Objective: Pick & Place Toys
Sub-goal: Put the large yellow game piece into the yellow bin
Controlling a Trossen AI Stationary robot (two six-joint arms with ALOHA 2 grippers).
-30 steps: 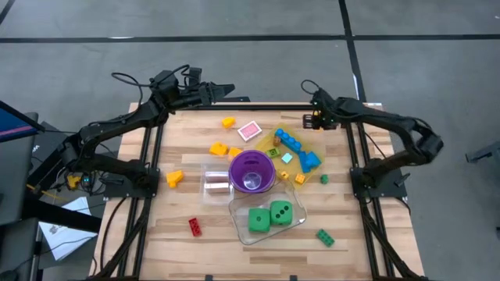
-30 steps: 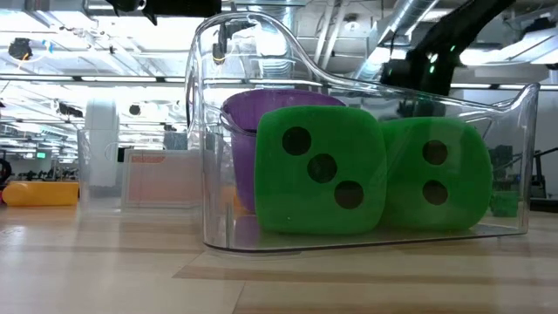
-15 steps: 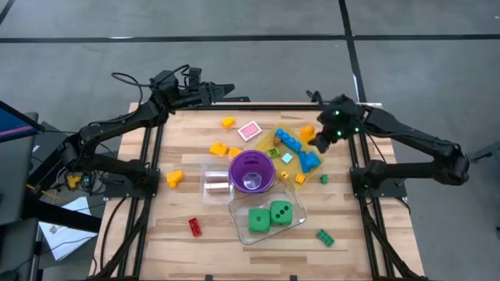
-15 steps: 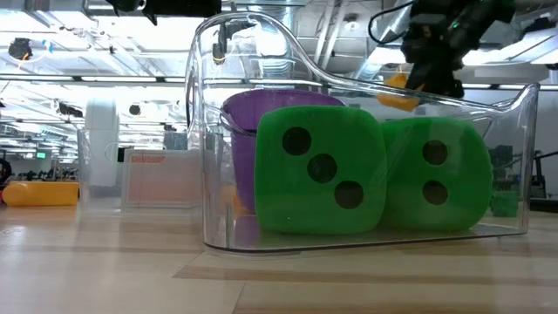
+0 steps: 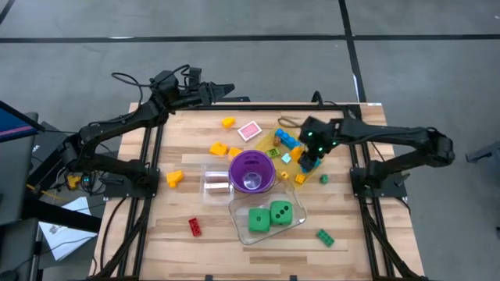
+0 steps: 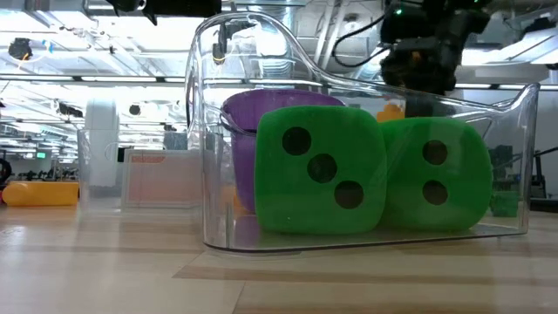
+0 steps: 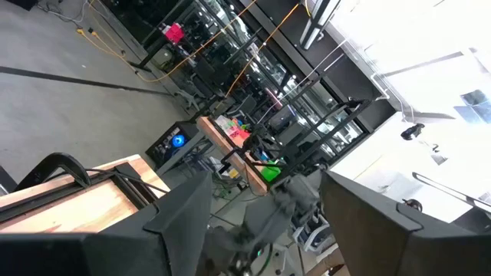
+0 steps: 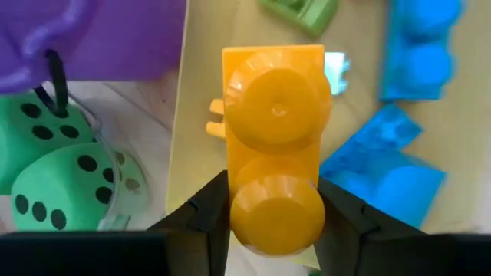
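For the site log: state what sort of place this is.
Probably a robotics lab or workshop: a wooden table on a bare concrete floor, ceiling ducts overhead, cluttered workbenches behind.

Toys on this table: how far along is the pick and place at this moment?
Still under way: two green dice sit in the clear tub, and blue bricks lie on the yellow tray. In hand: the right gripper holds an orange brick in its jaws above that tray. Left: loose pieces on the wood, such as the red brick and green brick. The left gripper waits at the far edge.
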